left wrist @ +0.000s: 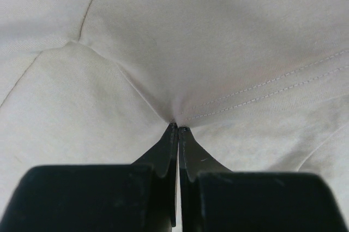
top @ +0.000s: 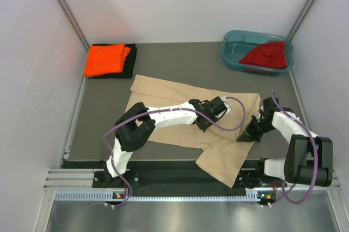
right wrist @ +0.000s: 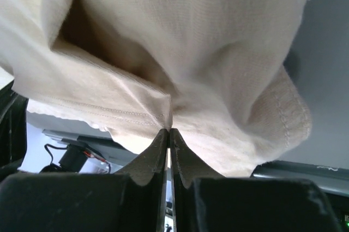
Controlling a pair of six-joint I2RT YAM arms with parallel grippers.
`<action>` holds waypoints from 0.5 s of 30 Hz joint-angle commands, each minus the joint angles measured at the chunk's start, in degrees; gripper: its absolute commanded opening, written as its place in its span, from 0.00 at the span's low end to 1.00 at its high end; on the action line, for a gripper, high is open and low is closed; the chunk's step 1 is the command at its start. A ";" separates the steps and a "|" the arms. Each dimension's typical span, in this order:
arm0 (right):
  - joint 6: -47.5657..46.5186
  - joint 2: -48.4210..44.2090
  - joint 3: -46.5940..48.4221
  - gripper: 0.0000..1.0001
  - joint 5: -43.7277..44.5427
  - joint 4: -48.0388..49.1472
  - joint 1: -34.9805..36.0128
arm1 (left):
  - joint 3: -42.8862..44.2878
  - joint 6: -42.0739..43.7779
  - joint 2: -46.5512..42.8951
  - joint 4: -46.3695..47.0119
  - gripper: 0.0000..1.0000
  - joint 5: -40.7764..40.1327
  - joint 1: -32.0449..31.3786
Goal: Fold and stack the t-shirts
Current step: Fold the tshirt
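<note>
Beige shirt (top: 163, 93) lies mid-frame, lower corner over the table (top: 109, 117) edge; left gripper (left wrist: 178, 131) and right gripper (right wrist: 169, 132) both clamp its cloth, likely to let go soon

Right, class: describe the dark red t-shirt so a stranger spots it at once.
On the grey table, find the far right corner, where a teal tub stands. The dark red t-shirt lies crumpled inside it, the only shirt in a container.

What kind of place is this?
Probably a robot lab test cell: white walls box in a dark table; left arm and right arm bolted at its edge hold a beige t-shirt.
</note>
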 commanded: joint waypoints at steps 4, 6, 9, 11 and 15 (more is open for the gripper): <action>0.84 0.31 -1.28 0.03 -0.17 3.21 0.90 | -0.53 0.88 -5.89 -2.11 0.00 1.82 0.48; 0.84 0.31 -1.55 0.03 0.01 3.30 0.90 | -0.71 0.97 -6.15 -2.28 0.00 2.69 0.56; 0.58 -0.04 -1.63 0.04 0.18 3.04 0.99 | -1.15 0.97 -6.07 -2.46 0.00 3.31 0.56; 0.40 -0.31 -1.98 0.04 0.62 2.86 0.99 | -1.41 0.71 -6.07 -2.64 0.01 4.19 0.56; -0.04 -0.66 -3.04 0.05 0.80 2.78 0.99 | -2.90 0.27 -5.98 -2.37 0.06 5.25 0.48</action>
